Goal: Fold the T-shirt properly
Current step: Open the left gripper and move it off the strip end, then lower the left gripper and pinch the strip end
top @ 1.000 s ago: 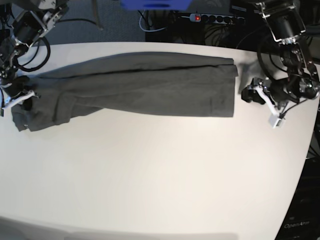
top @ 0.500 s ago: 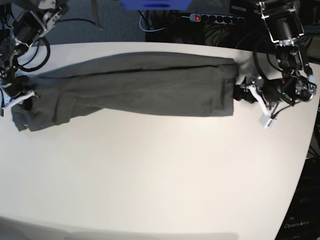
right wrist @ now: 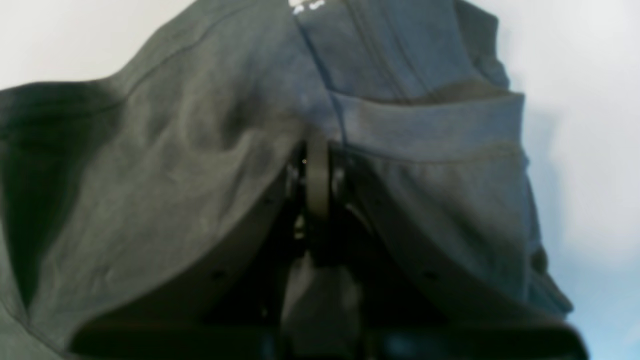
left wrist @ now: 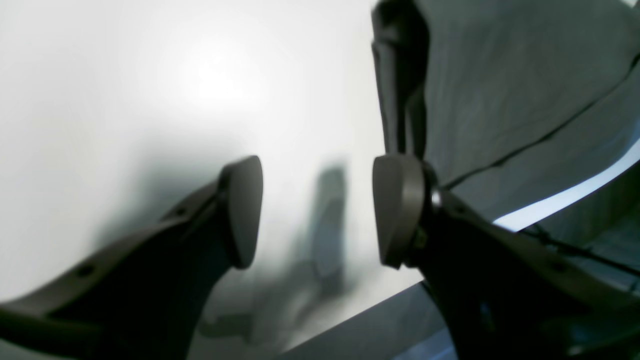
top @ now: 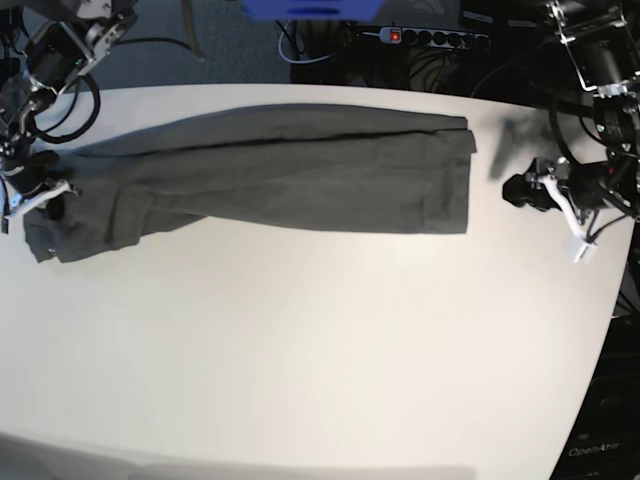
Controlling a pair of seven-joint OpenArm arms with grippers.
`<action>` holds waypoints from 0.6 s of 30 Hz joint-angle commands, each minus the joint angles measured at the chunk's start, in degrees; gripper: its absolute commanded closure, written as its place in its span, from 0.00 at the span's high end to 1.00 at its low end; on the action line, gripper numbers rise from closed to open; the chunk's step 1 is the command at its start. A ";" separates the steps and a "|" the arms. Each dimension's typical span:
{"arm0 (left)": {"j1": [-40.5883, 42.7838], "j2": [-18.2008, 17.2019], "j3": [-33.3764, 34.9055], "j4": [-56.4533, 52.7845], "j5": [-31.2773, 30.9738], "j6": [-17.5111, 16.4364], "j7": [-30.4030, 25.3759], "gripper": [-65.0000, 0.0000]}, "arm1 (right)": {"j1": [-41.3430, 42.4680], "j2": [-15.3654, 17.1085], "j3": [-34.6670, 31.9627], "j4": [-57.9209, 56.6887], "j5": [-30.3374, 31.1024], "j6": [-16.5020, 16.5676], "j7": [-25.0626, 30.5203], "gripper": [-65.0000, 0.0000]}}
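Lengthwise-folded T-shirt (top: 270,175) stretched across the far half of the white table (top: 320,350), ready for a crosswise fold.
Pinched at its left end by the right gripper (top: 40,190), jaws clamped on the fabric, probably to anchor it. Approached at the right hem by the left gripper (top: 520,190), jaws spread, empty, just beside the cloth, apparently poised for a matching grasp.

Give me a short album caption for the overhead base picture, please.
Dark grey T-shirt folded lengthwise on a white table, the right tool pinching one end, the left tool open beyond the other.
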 commanded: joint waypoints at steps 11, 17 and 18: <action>-0.78 2.51 3.38 0.47 -4.99 -0.17 -0.34 0.54 | -0.69 -1.12 0.02 -0.39 -7.37 -1.56 -6.13 0.01; -0.43 6.03 4.87 0.38 -4.55 -0.17 -0.34 0.54 | -0.69 -1.12 0.02 -0.39 -7.37 -1.56 -6.13 0.01; -0.34 6.29 4.87 0.38 -4.55 -0.17 -0.34 0.54 | -0.69 -1.12 0.02 -0.39 -7.37 -1.56 -6.13 0.01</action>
